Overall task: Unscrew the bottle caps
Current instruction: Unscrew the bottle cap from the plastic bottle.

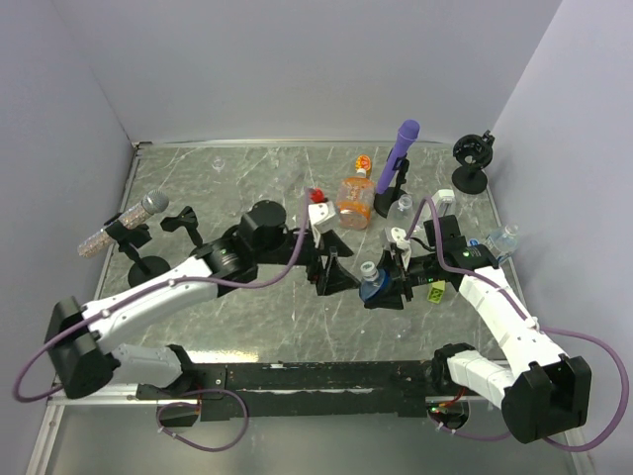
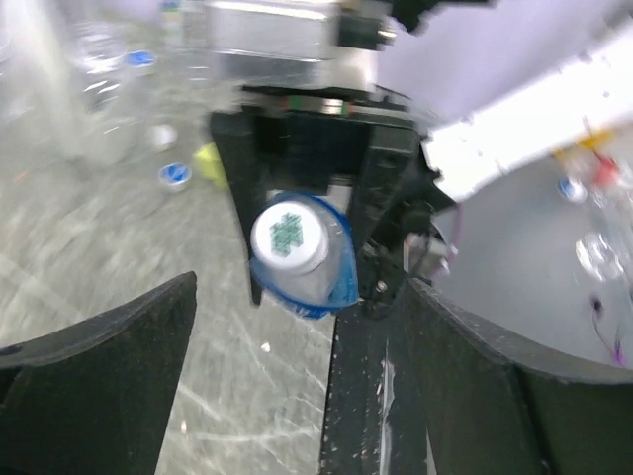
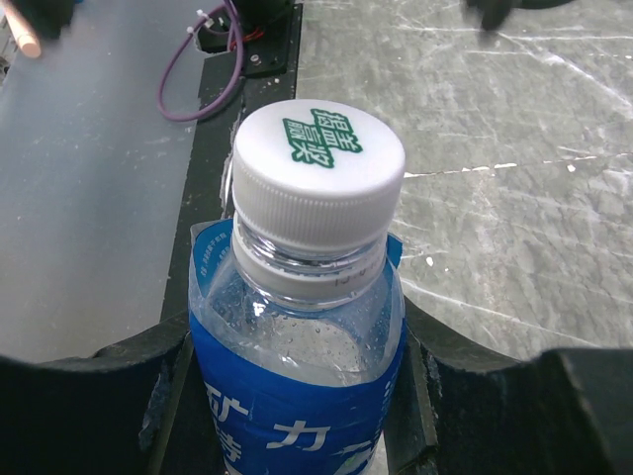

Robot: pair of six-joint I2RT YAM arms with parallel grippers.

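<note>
Blue-label bottle (image 3: 297, 396) clamped in right pincer (image 1: 382, 289), white cap (image 3: 318, 158) on; left pincer (image 2: 297, 386) wide open, empty.

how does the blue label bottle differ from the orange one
The blue-label bottle is clear with a blue wrap, while the orange bottle looks orange and wider. The blue-label bottle is clamped in the right gripper near the front, while the orange bottle stands free on the table, farther back. Both are small bottles.
</note>
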